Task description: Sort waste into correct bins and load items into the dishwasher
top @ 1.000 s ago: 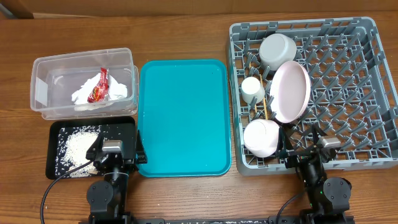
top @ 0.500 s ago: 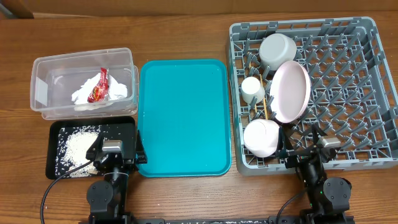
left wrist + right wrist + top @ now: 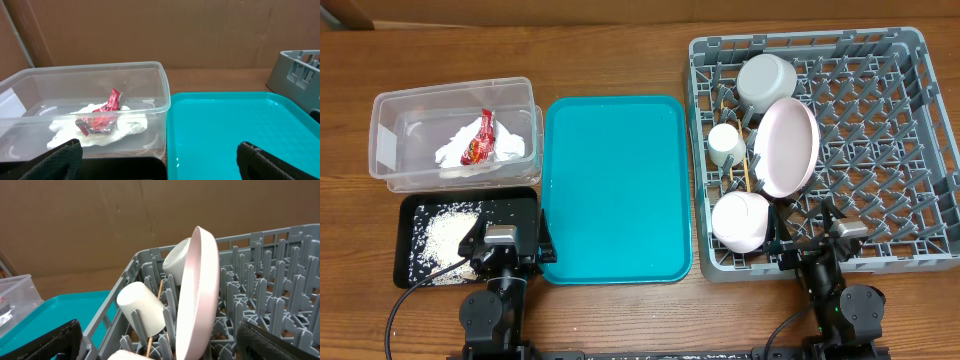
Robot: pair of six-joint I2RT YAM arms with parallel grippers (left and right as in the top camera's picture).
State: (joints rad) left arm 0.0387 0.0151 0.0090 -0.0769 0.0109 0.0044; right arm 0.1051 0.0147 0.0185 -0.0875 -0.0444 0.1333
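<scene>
On the left side of the table, our left gripper [image 3: 507,245] hovers well above the near edge of the black tray [image 3: 404,240], its fingers spread wide and holding nothing. White crumbs [image 3: 445,235] lie in that tray. Behind it, the tub [image 3: 390,150] holds the napkin [image 3: 455,152], with the red wrapper [image 3: 480,140] on top. The teal tray [image 3: 615,190] lies in the middle. Our right gripper [image 3: 840,238] sits at the near edge of the rack [image 3: 890,150], fingers spread wide too. Inside the rack, the plate [image 3: 788,147] stands on its edge (leaning a little). The cup [image 3: 725,143] lies just left of it, the chopsticks [image 3: 747,172] stick between pegs, and two bowls [image 3: 765,82] sit behind and before the plate.
</scene>
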